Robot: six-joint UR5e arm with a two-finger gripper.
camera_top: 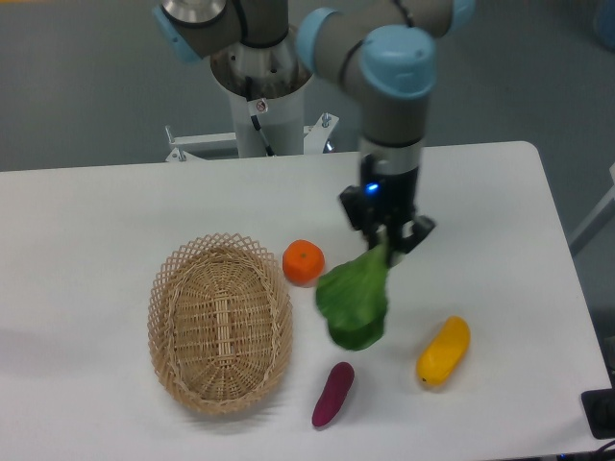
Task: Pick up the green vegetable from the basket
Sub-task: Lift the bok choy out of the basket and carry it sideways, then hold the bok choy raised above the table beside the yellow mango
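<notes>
The green vegetable (354, 300) hangs leaf-down in the air, right of the basket and above the table. My gripper (386, 240) is shut on its pale stalk end, which is mostly hidden between the fingers. The oval wicker basket (219, 322) sits at the front left of the table with nothing inside it, well to the left of the gripper.
An orange fruit (303, 262) lies just right of the basket's far rim. A purple eggplant piece (332, 394) rests near the front edge, below the hanging leaves. A yellow oblong fruit (443, 351) lies to the front right. The arm's base (259, 91) stands behind the table.
</notes>
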